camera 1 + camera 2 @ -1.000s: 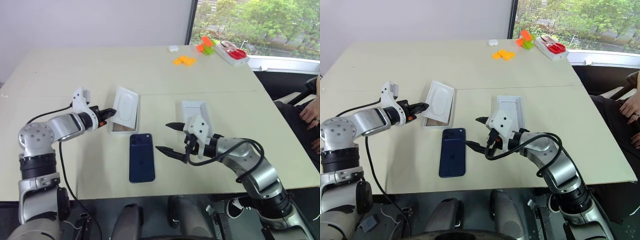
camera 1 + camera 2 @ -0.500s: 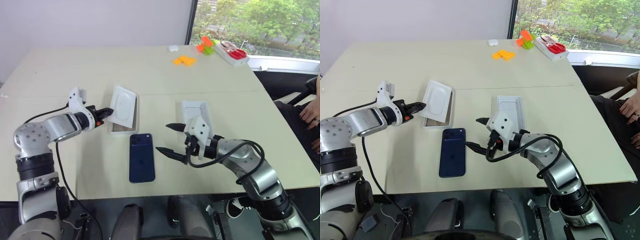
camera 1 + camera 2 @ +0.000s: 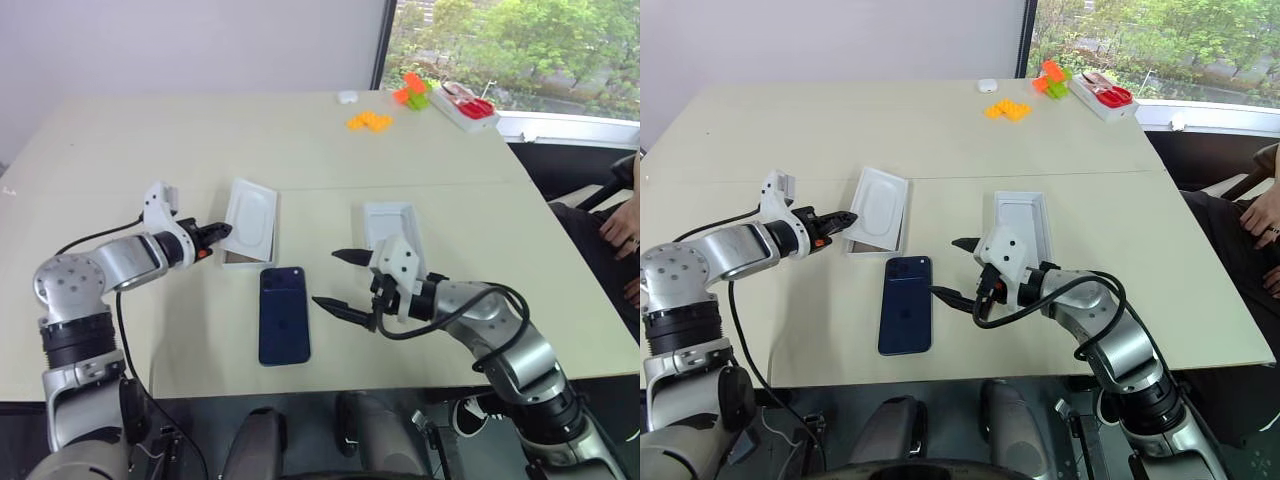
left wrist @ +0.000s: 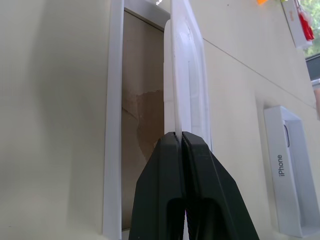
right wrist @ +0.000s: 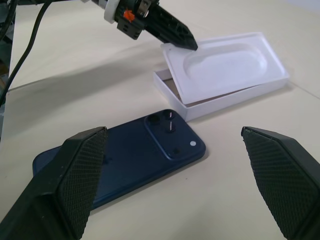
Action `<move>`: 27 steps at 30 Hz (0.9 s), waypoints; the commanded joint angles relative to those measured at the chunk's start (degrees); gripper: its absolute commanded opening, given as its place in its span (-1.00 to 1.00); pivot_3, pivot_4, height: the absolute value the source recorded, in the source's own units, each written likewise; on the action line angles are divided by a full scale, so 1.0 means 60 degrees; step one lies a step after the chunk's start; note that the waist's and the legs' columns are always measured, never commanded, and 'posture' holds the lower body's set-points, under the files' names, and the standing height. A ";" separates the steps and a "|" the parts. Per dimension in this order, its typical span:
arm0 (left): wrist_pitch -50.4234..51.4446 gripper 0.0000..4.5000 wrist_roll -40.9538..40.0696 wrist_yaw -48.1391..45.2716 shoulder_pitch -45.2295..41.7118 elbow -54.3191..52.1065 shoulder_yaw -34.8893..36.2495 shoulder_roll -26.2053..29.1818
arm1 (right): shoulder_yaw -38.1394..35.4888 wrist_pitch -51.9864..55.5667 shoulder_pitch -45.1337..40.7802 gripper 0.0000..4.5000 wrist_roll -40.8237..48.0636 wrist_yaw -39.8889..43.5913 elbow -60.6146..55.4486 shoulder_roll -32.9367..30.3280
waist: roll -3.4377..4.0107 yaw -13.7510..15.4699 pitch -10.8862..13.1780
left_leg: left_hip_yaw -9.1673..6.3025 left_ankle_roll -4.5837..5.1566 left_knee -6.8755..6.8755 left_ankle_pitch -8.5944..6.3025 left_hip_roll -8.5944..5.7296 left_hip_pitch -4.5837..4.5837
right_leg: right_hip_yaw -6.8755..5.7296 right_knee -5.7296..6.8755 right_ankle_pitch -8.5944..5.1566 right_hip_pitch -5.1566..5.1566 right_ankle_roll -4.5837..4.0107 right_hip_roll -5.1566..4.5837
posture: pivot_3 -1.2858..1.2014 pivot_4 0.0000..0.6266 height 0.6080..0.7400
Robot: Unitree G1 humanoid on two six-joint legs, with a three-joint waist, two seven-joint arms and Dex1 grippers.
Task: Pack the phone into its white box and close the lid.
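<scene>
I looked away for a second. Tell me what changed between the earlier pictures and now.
The left gripper, fingers shut on the edge of the white insert, has shifted it a little toward the front edge over the white box and drawn slightly back. The right gripper stays open beside the phone, which has not moved. The lid lies as before.

1. We see the phone [image 3: 284, 315] lying flat on the surface [image 3: 300, 140], near the front edge.
2. Behind it, leftward, sits the white box [image 3: 247, 255], the insert [image 3: 252, 216] tilted over it.
3. Right of these lies the lid [image 3: 391, 224].
</scene>
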 commanded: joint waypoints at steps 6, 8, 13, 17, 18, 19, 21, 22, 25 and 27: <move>0.0043 -0.71 0.0024 -0.0046 0.0005 -0.0336 0.0254 0.0041 | -0.0146 -0.0189 -0.0285 1.00 0.0027 0.0041 -0.0046 0.0055 | 0.0000 -0.0001 0.0000 | -0.0001 0.0000 0.0000 0.0000 0.0000 0.0001 | 0.0000 0.0001 -0.0001 0.0000 0.0002 0.0001 | 0.03 -0.52 0.91; 0.0091 -0.36 -0.0023 -0.0061 0.0112 -0.0426 0.0315 0.0088 | -0.0140 -0.0205 -0.0286 1.00 0.0030 0.0059 -0.0034 0.0048 | 0.0000 -0.0005 0.0000 | -0.0001 0.0000 -0.0001 0.0000 0.0000 0.0000 | 0.0000 0.0000 0.0001 0.0000 -0.0001 0.0000 | 0.03 -0.52 0.91; 0.0164 0.76 -0.0361 -0.0044 0.0568 -0.0696 0.0847 0.0347 | -0.0112 -0.0206 -0.0337 1.00 0.0032 0.0059 -0.0026 0.0073 | 0.0000 -0.0019 0.0000 | -0.0001 0.0000 -0.0002 0.0000 0.0003 -0.0001 | 0.0001 -0.0003 0.0003 -0.0001 -0.0003 -0.0001 | 0.03 -0.52 0.91; 0.0238 0.76 -0.0703 -0.0208 0.0947 -0.1136 0.1155 0.0571 | -0.0113 -0.0206 -0.0302 1.00 0.0053 0.0058 -0.0086 0.0068 | 0.0000 -0.0005 0.0000 | -0.0003 0.0000 -0.0001 0.0000 0.0004 -0.0001 | 0.0000 -0.0002 -0.0008 -0.0001 -0.0001 0.0000 | 0.03 -0.52 0.91; 0.0251 0.76 -0.0801 -0.0276 0.1052 -0.1254 0.1235 0.0643 | -0.0111 -0.0205 -0.0316 1.00 0.0055 0.0058 -0.0075 0.0075 | 0.0000 -0.0004 0.0000 | -0.0004 0.0000 -0.0001 0.0000 0.0006 -0.0001 | 0.0000 -0.0002 -0.0009 -0.0001 0.0000 0.0000 | 0.03 -0.52 0.91; 0.0240 0.76 -0.0900 -0.0378 0.1199 -0.1391 0.1339 0.0753 | -0.0112 -0.0196 -0.0339 1.00 0.0061 0.0054 -0.0066 0.0086 | 0.0000 -0.0004 0.0000 | -0.0002 0.0000 -0.0001 0.0000 0.0005 0.0000 | 0.0000 -0.0002 -0.0013 -0.0001 -0.0004 -0.0001 | 0.03 -0.52 0.91; -0.0004 0.76 -0.0857 -0.0752 0.1557 -0.1634 0.1618 0.1064 | -0.0105 -0.0126 -0.0465 1.00 0.0083 0.0026 -0.0027 0.0136 | 0.0000 -0.0021 0.0001 | -0.0001 0.0000 -0.0001 0.0000 0.0006 0.0000 | 0.0001 -0.0002 -0.0020 -0.0001 -0.0015 -0.0002 | 0.03 -0.52 0.91; -0.0287 0.76 -0.0659 -0.1029 0.1744 -0.1755 0.1785 0.1244 | -0.0085 -0.0062 -0.0608 1.00 0.0090 -0.0005 0.0040 0.0198 | 0.0001 -0.0038 0.0001 | -0.0001 0.0000 -0.0002 0.0000 0.0006 0.0000 | 0.0000 -0.0004 -0.0021 -0.0001 -0.0017 -0.0001 | 0.03 -0.52 0.91; -0.1131 0.76 0.0110 -0.1739 0.2155 -0.2023 0.1869 0.1628 | 0.0054 0.0091 -0.1104 1.00 -0.0032 -0.0129 0.0414 0.0413 | 0.0000 -0.0046 0.0003 | 0.0007 0.0000 -0.0003 0.0000 0.0011 -0.0001 | 0.0004 -0.0001 -0.0022 -0.0011 -0.0023 0.0005 | 0.03 -0.52 0.91; -0.1964 0.78 0.1119 -0.2306 0.2515 -0.2235 0.1563 0.1882 | 0.0289 0.0241 -0.1781 0.77 -0.0404 -0.0414 0.1050 0.0709 | 0.0004 -0.0044 0.0005 | 0.0002 0.0000 -0.0003 0.0000 0.0012 0.0001 | 0.0000 0.0000 -0.0022 -0.0012 -0.0029 0.0012 | 0.03 -0.52 0.91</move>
